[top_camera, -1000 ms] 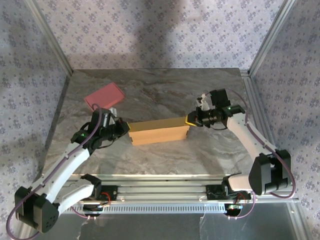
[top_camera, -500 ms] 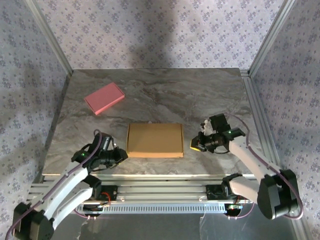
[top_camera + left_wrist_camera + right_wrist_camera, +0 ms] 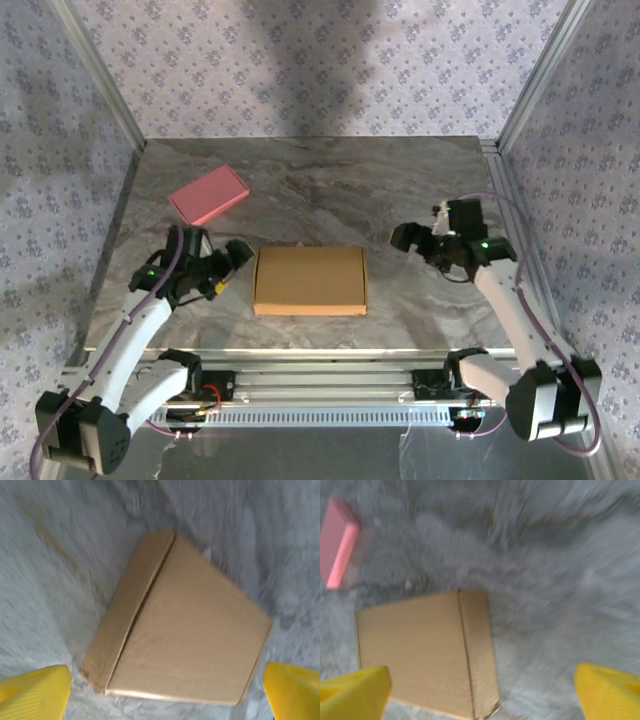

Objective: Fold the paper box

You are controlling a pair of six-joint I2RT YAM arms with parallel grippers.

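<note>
The paper box (image 3: pixel 309 281) was seen lying flat and closed on the marble-patterned table (image 3: pixel 400 180), a plain brown rectangle. The left gripper (image 3: pixel 228 270) was found just beside the box's left edge, not touching it, with its jaws spread. The right gripper (image 3: pixel 412 243) was held off the box's right side, slightly further back and clear of it. A pink flat block (image 3: pixel 208 195) was seen well beyond the box's far left corner, turned at an angle.

A grey marbled table (image 3: pixel 400 180) carries a flat pink rectangle (image 3: pixel 209 195) near its far left corner, lying askew to the table's edges. Floral-patterned walls (image 3: pixel 300 60) rise behind and beside the table, with slanted aluminium posts (image 3: pixel 100 78) at its far corners.
</note>
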